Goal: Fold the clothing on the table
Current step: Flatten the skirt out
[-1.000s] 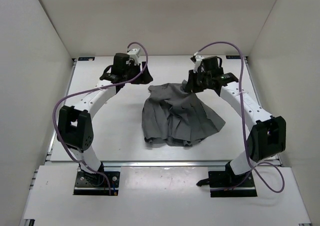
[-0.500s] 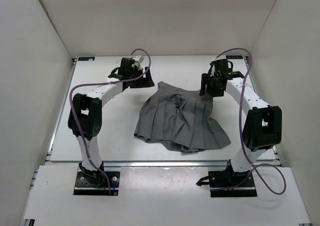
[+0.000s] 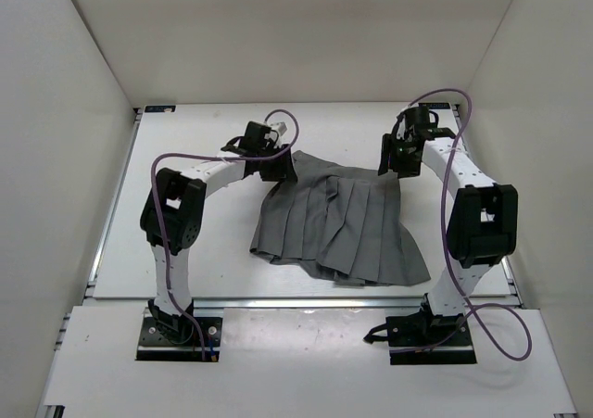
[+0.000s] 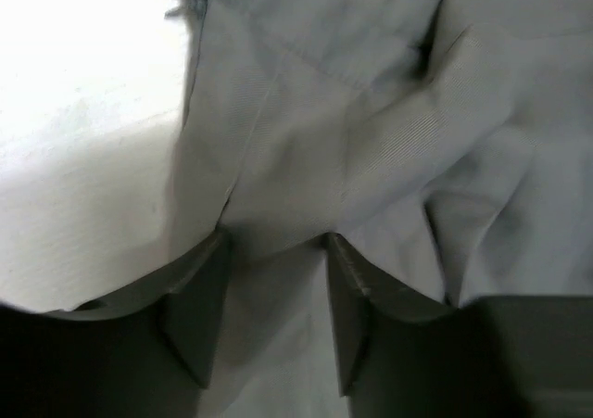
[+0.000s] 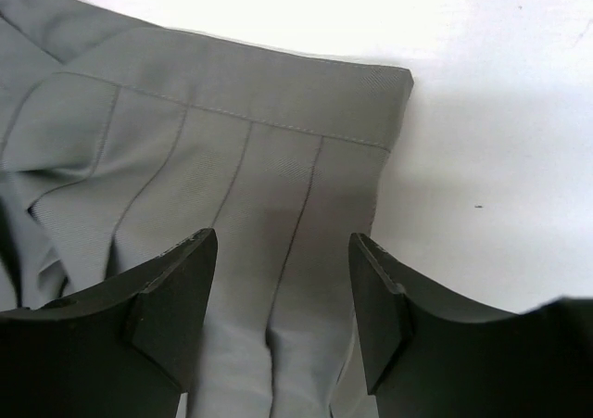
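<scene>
Top external view: at the near edge, the bases of the left arm [image 3: 171, 219] and the right arm [image 3: 482, 223] are seen bolted side by side, with both arms reaching away over the white worktop [image 3: 185, 251]. The clothing [image 3: 338, 223], a grey pleated skirt, is laid flat on the worktop between the two arms, a little right of centre. Its flared hem is turned toward the near edge, the right-hand corner of the hem lying closest to the rail. Its narrower waistband is at the far side. The pleats are spread out, though creased.

Farther out, one set of jaws is found at each end of the waistband. In the left wrist view, the left jaws are seen partly open, with both fingertips [image 4: 199, 316] set down on the clothing [image 4: 371, 112] and a strip of cloth lying smooth between them. No clamping of it is seen, and bare worktop [image 4: 83, 112] shows to one side. In the right wrist view, the right jaws are partly open with nothing in them. The fingers [image 5: 176, 297] stand over the waistband corner of the clothing [image 5: 213, 158], beside bare worktop [image 5: 482, 140].
</scene>
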Robot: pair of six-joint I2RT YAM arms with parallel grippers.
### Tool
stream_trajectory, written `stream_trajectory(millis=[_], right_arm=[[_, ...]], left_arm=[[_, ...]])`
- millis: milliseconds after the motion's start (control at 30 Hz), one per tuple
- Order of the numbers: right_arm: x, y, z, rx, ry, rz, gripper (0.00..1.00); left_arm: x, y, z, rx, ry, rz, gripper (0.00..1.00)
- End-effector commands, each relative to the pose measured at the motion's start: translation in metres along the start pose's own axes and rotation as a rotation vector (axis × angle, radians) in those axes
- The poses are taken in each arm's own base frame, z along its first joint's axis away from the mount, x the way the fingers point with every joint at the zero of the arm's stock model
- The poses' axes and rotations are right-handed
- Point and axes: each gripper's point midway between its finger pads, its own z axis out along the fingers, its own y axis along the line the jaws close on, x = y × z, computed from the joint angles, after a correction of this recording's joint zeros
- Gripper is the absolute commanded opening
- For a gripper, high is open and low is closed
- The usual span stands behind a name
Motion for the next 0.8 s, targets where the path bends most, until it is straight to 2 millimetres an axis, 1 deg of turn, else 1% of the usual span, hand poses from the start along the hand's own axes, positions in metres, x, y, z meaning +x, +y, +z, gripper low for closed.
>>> stream_trajectory(millis=[0,33,67,100,200,233,267,333,367,400,433,467,500,533,567,600,633,667,700,733,767], right_arm=[[-0.002,0.002,0.001,-0.01,-0.005,-0.005,0.54],[0.0,0.004,0.003,-0.014,-0.002,-0.017,0.54],[-0.003,0.008,0.001,-0.034,-0.016,-0.01,0.53],[0.0,0.013,0.0,-0.047,-0.017,-0.029,0.53],[0.017,0.02,0.003,-0.077,0.017,-0.03,0.53],[0.021,0.023,0.004,-0.091,0.032,-0.019,0.53],[0.031,0.027,0.006,-0.109,0.058,-0.026,0.53],[0.043,0.025,0.011,-0.106,0.098,-0.006,0.51],[0.05,0.023,0.014,-0.09,0.12,-0.014,0.5],[0.059,0.018,0.018,-0.065,0.151,-0.008,0.49],[0.064,0.015,0.021,-0.056,0.171,-0.008,0.48],[0.068,0.014,0.022,-0.048,0.186,-0.008,0.49],[0.071,0.012,0.025,-0.036,0.204,-0.011,0.47],[0.072,0.009,0.026,-0.021,0.212,-0.006,0.47],[0.07,0.007,0.026,-0.015,0.213,-0.011,0.48],[0.069,0.003,0.026,0.007,0.209,-0.011,0.47],[0.063,0.005,0.024,0.017,0.194,-0.026,0.46],[0.058,0.004,0.021,0.025,0.18,-0.033,0.46],[0.051,0.006,0.017,0.03,0.15,-0.045,0.46],[0.04,0.006,0.009,0.033,0.111,-0.045,0.46],[0.034,0.008,0.002,0.02,0.084,-0.048,0.46]], left_arm=[[0.004,0.003,-0.009,-0.038,0.01,0.003,0.54],[0.012,0.012,-0.011,-0.065,0.033,-0.001,0.51],[0.021,0.018,-0.011,-0.083,0.054,0.001,0.49],[0.028,0.026,-0.014,-0.115,0.073,-0.004,0.48],[0.044,0.044,-0.023,-0.168,0.106,-0.008,0.46],[0.052,0.047,-0.027,-0.184,0.126,-0.005,0.46],[0.058,0.049,-0.03,-0.187,0.136,-0.003,0.45],[0.064,0.048,-0.036,-0.184,0.149,-0.005,0.45],[0.062,0.041,-0.04,-0.168,0.135,0.005,0.44],[0.057,0.039,-0.044,-0.163,0.123,0.005,0.47],[0.057,0.035,-0.047,-0.155,0.126,0.001,0.5],[0.041,0.029,-0.053,-0.139,0.08,0.004,0.56],[0.026,0.019,-0.058,-0.116,0.043,-0.001,0.59],[0.015,0.017,-0.063,-0.102,0.018,-0.011,0.61],[0.001,0.007,-0.068,-0.066,-0.012,-0.016,0.64],[-0.017,0.0,-0.073,-0.039,-0.048,-0.026,0.65],[-0.028,-0.002,-0.073,-0.02,-0.07,-0.023,0.65],[-0.047,-0.01,-0.077,-0.005,-0.104,-0.017,0.69],[-0.062,-0.016,-0.076,0.002,-0.127,0.001,0.7],[-0.068,-0.019,-0.072,-0.001,-0.125,0.006,0.7],[-0.079,-0.019,-0.066,-0.007,-0.128,0.012,0.71]])
